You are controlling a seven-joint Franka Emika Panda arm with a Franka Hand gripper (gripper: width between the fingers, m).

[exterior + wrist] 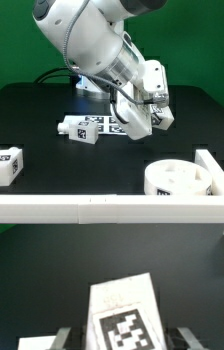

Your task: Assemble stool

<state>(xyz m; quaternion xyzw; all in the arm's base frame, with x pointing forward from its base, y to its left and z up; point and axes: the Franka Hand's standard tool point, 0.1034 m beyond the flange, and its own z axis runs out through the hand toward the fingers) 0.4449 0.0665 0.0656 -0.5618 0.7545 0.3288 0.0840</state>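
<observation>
A white stool leg [125, 314] is clamped lengthwise in the half-open claw [122, 339], its long axis pointing away from the wrist.

A black table [40, 110] carries two legs [85, 128] [9, 163] and the round seat [180, 180].

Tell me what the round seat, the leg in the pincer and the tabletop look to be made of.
Round seat: white, apparently moulded plastic, smooth with a slight sheen.
Leg in the pincer: likely the same matte white plastic; its black-and-white tag looks printed or stuck on.
Tabletop: black, matte, possibly cloth or rubber mat; unclear.
</observation>
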